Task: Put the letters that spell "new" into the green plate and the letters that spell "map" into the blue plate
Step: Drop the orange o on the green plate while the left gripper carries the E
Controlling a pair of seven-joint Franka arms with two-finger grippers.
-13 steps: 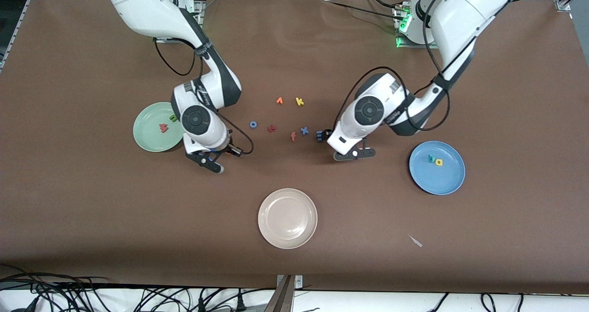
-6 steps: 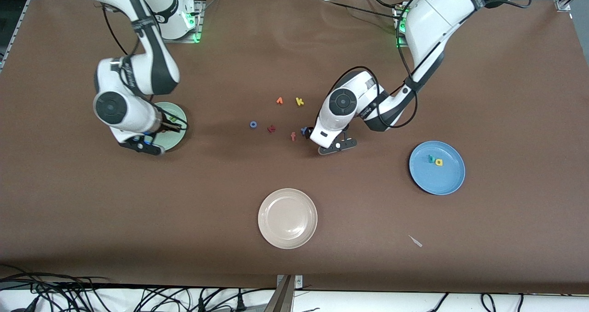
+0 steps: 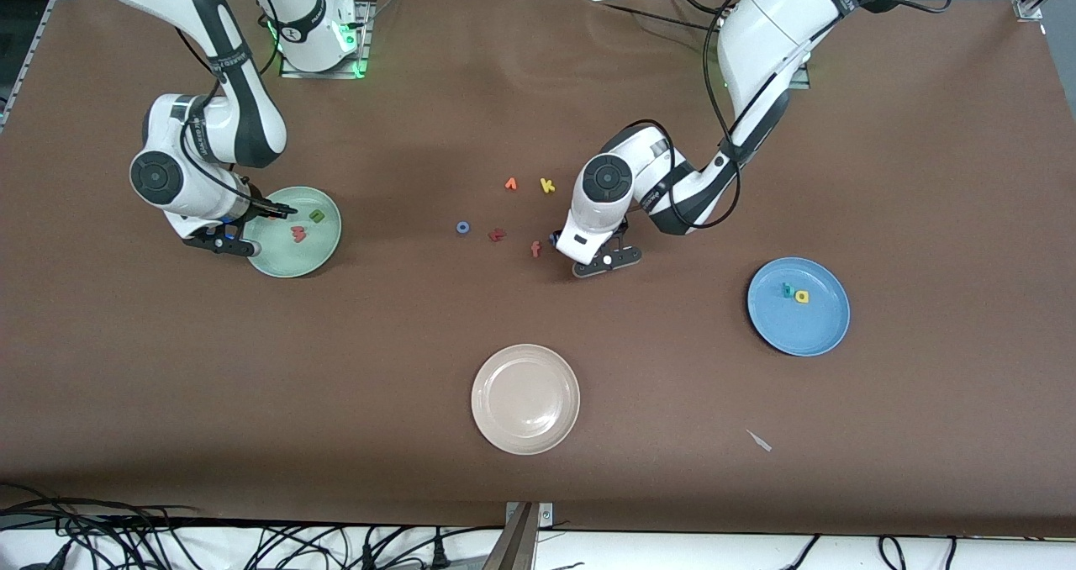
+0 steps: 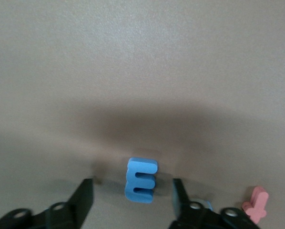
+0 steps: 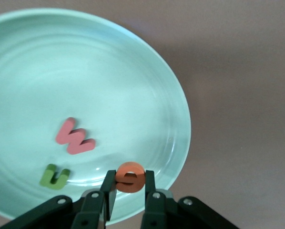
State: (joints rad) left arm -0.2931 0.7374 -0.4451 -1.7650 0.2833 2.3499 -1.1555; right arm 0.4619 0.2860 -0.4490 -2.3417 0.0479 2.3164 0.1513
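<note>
My right gripper (image 5: pixel 129 180) is shut on the orange e (image 5: pixel 130 176), held just over the green plate's (image 5: pixel 133 90) rim. In that plate lie the salmon-red w (image 5: pixel 75 137) and the green n (image 5: pixel 54 176). My left gripper (image 4: pixel 132 187) is open and low over the table, its fingers (image 4: pixel 84 196) astride the blue m (image 4: pixel 141 180) with a gap on each side. In the front view the left hand hides the m. The blue plate (image 3: pixel 799 333) holds the teal p (image 3: pixel 788 290) and the yellow a (image 3: pixel 803 297).
Loose letters lie mid-table beside the left hand: a salmon f (image 3: pixel 535 250), a dark red letter (image 3: pixel 497 234), a blue o (image 3: pixel 462 228), an orange letter (image 3: pixel 510 184) and a yellow k (image 3: pixel 547 186). A beige plate (image 3: pixel 525 360) sits nearer the front camera.
My right arm has swung from mid-table to the green plate with the e. The left gripper has slid toward the loose letters, settled around the m, and its jaws have narrowed.
</note>
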